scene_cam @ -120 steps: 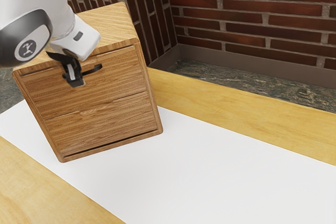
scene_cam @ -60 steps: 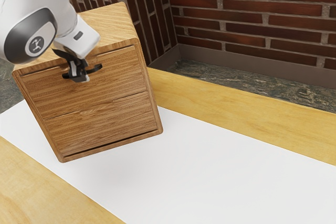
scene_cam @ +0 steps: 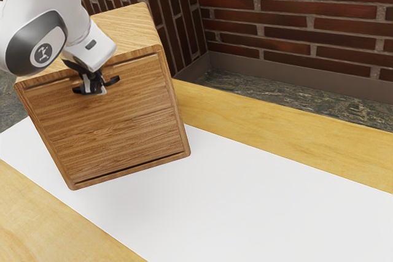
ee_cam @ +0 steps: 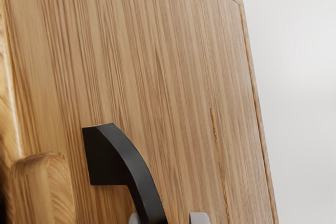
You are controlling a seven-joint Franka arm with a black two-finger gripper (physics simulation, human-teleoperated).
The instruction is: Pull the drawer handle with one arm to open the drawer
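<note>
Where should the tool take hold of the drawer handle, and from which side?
At the middle of the black handle, where its arch stands clear of the drawer front. Come straight at the front, closing across the bar from above and below; the tool sits there now.

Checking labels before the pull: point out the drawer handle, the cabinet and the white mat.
drawer handle [ee_cam: 114, 156]: wrist view, its black curved bar.
cabinet [scene_cam: 123, 133]: exterior view, front face.
white mat [scene_cam: 258, 200]: exterior view, bare middle.

Exterior view looks down sidelong; wrist view close; both show handle.
</note>
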